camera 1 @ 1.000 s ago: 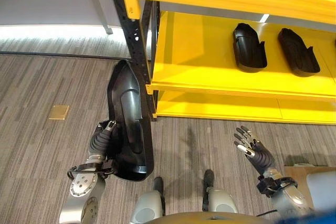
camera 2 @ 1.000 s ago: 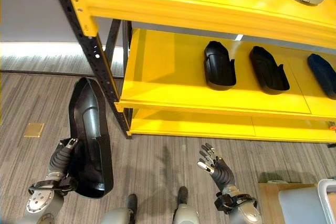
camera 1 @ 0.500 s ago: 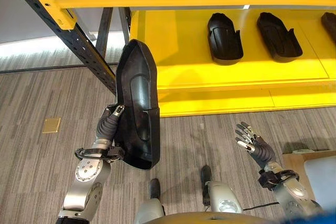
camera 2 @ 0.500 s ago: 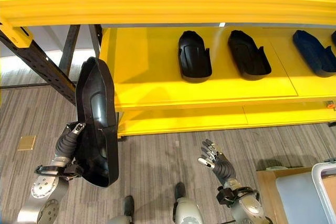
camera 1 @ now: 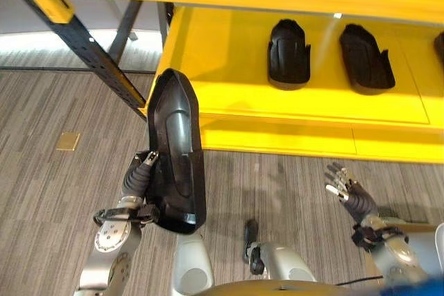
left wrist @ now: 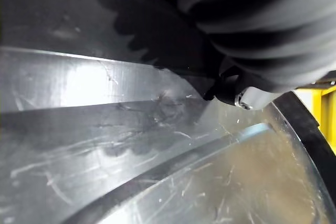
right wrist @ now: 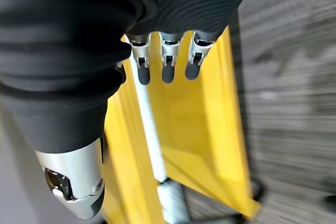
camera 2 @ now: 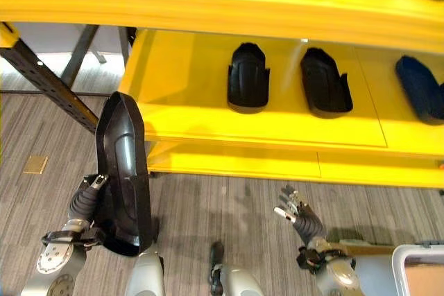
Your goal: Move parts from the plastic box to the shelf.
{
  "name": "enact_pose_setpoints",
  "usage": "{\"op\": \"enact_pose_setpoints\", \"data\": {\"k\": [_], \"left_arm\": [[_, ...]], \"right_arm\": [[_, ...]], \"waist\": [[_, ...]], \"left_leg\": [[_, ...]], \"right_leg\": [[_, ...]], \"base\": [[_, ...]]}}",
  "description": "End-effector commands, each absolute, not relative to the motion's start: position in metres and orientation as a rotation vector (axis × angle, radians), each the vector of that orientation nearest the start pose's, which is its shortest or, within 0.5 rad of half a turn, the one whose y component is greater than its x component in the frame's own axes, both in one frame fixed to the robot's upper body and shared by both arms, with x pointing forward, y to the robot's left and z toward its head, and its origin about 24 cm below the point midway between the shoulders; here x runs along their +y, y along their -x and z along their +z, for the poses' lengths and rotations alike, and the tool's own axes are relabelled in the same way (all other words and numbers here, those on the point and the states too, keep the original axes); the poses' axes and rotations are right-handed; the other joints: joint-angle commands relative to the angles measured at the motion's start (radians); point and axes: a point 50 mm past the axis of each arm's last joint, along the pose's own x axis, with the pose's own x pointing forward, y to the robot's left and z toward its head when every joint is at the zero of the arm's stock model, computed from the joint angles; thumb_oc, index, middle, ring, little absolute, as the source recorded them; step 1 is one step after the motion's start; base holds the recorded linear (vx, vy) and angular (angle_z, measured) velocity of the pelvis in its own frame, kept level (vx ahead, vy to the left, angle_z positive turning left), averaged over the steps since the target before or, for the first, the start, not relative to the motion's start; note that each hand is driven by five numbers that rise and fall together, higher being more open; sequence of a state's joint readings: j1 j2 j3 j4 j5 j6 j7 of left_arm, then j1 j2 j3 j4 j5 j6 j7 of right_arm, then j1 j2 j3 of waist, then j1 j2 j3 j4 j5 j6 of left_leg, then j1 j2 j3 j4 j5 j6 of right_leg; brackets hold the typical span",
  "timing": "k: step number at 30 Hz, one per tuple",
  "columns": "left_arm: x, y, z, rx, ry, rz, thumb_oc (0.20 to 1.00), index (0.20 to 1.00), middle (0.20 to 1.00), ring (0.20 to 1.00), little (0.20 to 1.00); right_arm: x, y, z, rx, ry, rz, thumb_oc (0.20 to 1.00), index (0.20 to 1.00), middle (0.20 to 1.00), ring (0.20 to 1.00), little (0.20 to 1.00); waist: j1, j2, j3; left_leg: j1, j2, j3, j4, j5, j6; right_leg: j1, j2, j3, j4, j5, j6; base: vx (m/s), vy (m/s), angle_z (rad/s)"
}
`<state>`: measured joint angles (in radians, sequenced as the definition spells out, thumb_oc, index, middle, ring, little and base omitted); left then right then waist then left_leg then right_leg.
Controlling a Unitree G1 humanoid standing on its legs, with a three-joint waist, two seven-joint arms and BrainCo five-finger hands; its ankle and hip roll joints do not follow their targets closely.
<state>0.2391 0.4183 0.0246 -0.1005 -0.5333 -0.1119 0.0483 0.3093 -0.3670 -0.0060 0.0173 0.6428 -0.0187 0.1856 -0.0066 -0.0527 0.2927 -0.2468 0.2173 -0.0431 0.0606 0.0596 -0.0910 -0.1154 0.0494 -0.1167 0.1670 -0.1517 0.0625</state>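
The left hand point(camera 1: 141, 177) gripped a long black part point(camera 1: 175, 149) by its left side, fingers curled on its edge, holding it roughly level just near the yellow shelf point(camera 1: 229, 88) (two similar parts lay farther right). The right hand point(camera 1: 350, 192) hung relaxed, fingers apart. The long part could tip or strike the shelf's edge.

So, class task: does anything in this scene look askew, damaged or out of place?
Nothing looks damaged or spilled. The left hand carries a long black part roughly level, off the shelf, where two matching parts lie flat.
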Motion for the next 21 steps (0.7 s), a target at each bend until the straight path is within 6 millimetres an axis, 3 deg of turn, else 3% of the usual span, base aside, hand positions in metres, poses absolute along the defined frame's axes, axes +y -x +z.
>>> {"op": "enact_pose_setpoints", "data": {"k": [1, 4, 9, 15, 21], "left_arm": [[0.237, -0.217, 0.09, -0.222, 0.075, 0.045, 0.2, 0.2, 0.2, 0.2, 0.2], [0.239, -0.22, 0.093, -0.237, 0.059, 0.055, 0.2, 0.2, 0.2, 0.2, 0.2], [0.242, -0.239, 0.117, -0.333, 0.019, 0.086, 0.2, 0.2, 0.2, 0.2, 0.2], [0.239, -0.261, 0.132, -0.396, 0.034, 0.115, 0.2, 0.2, 0.2, 0.2, 0.2], [0.244, -0.274, 0.134, -0.388, 0.041, 0.159, 0.2, 0.2, 0.2, 0.2, 0.2]], "right_arm": [[-0.23, -0.167, 0.007, 0.208, -0.254, 0.08, 1.0, 1.0, 1.0, 1.0, 1.0], [-0.225, -0.168, 0.005, 0.21, -0.274, 0.094, 1.0, 1.0, 1.0, 1.0, 1.0], [-0.215, -0.173, 0.005, 0.207, -0.304, 0.124, 1.0, 1.0, 1.0, 1.0, 1.0], [-0.21, -0.176, 0.007, 0.206, -0.313, 0.146, 1.0, 1.0, 1.0, 1.0, 1.0], [-0.209, -0.176, 0.005, 0.222, -0.308, 0.159, 1.0, 1.0, 1.0, 1.0, 1.0]], "waist": [[-0.039, 0.016, -0.041], [-0.038, 0.012, -0.05], [-0.06, -0.006, -0.055], [-0.082, -0.016, -0.059], [-0.089, -0.021, -0.062]], "left_leg": [[-0.023, 0.017, 0.035, 0.136, -0.046, -0.026], [-0.026, 0.01, 0.057, 0.161, -0.07, -0.018], [-0.066, 0.002, 0.097, 0.247, -0.126, -0.005], [-0.096, 0.008, 0.101, 0.271, -0.133, -0.007], [-0.092, 0.014, 0.1, 0.27, -0.133, -0.012]], "right_leg": [[0.099, -0.32, 0.029, 0.031, 0.008, 0.086], [0.099, -0.335, 0.043, 0.002, 0.027, 0.096], [0.08, -0.368, 0.053, -0.019, 0.065, 0.117], [0.048, -0.362, 0.054, -0.008, 0.058, 0.123], [0.045, -0.357, 0.053, 0.001, 0.049, 0.123]], "base": [[0.11, 0.19, -0.23], [0.08, 0.144, -0.17], [0.08, 0.124, -0.5], [0.02, 0.007, -0.04], [0.0, -0.002, -0.06]]}}
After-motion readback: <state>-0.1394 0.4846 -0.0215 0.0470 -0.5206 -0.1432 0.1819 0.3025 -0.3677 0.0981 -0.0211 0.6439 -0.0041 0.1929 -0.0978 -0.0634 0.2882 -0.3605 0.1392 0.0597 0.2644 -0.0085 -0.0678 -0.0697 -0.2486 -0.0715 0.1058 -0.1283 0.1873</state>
